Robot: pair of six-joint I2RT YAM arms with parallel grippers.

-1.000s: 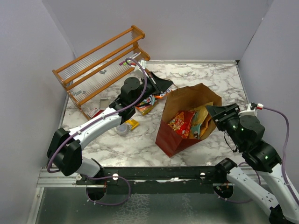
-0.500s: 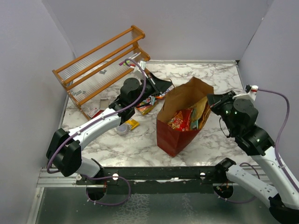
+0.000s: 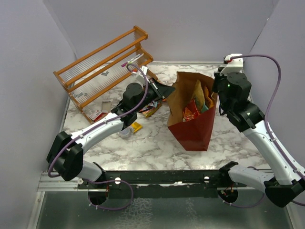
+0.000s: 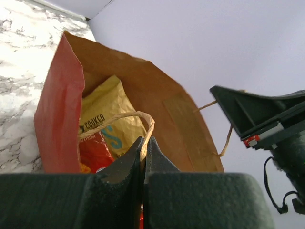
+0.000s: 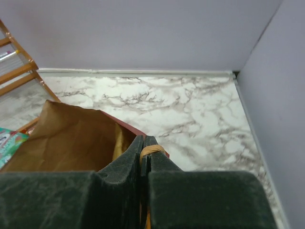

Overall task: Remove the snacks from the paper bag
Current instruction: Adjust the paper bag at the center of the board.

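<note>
The paper bag [image 3: 196, 131], dark red outside and brown inside, stands upright with its mouth stretched open between both arms. My left gripper [image 3: 167, 90] is shut on the bag's near twisted handle [image 4: 125, 116], which runs between its fingertips [image 4: 144, 140]. My right gripper [image 3: 218, 88] is shut on the opposite handle [image 5: 153, 150], pinched at its tips [image 5: 145, 139]. Inside the bag I see snacks: a tan-and-teal chip bag [image 3: 198, 92] [image 4: 110, 112] and a red packet [image 3: 190, 112] [image 4: 94, 156]. More small packets [image 3: 149, 108] lie on the marble table under the left arm.
A slatted wooden rack [image 3: 102, 67] leans at the back left. A small clear cup [image 3: 125, 133] and a yellow packet [image 3: 136, 126] lie beside the left forearm. Grey walls enclose the table on three sides; the right wall is close behind the right arm.
The right gripper closed on the bag's far handle and rose toward the back. The bag went from lying tilted to standing upright, shifted right. The left gripper kept its hold.
</note>
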